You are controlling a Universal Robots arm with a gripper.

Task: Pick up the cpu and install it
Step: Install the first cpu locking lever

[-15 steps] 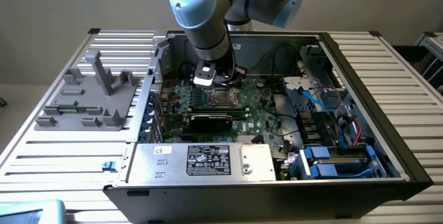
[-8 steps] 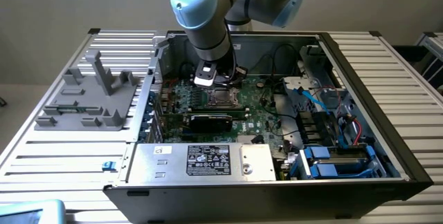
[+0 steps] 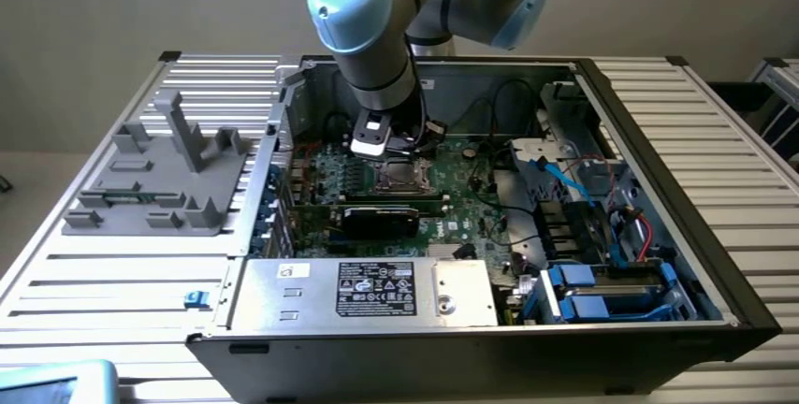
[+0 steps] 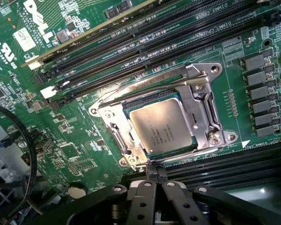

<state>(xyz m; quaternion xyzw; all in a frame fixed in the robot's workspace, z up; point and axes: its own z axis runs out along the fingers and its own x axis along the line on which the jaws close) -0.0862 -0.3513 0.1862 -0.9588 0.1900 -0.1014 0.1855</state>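
Note:
The cpu (image 4: 161,126), a square chip with a dull silver top, lies inside the open metal socket frame (image 4: 210,117) on the green motherboard (image 4: 79,98). My gripper (image 4: 155,172) hovers at the socket's edge, its two black fingers pressed together with nothing visible between them. The tips sit just beside the chip's rim, over the frame's hinge. In the exterior view my gripper (image 3: 391,153) points down at a slant into the open computer case, directly above the socket (image 3: 402,178).
Long black memory slots (image 4: 131,47) flank the socket on both sides. A black cable loop (image 4: 18,140) lies nearby. In the case, a black card (image 3: 381,217) and a labelled silver box (image 3: 362,290) sit in front of the socket. A grey fixture (image 3: 163,180) stands at the exterior view's left.

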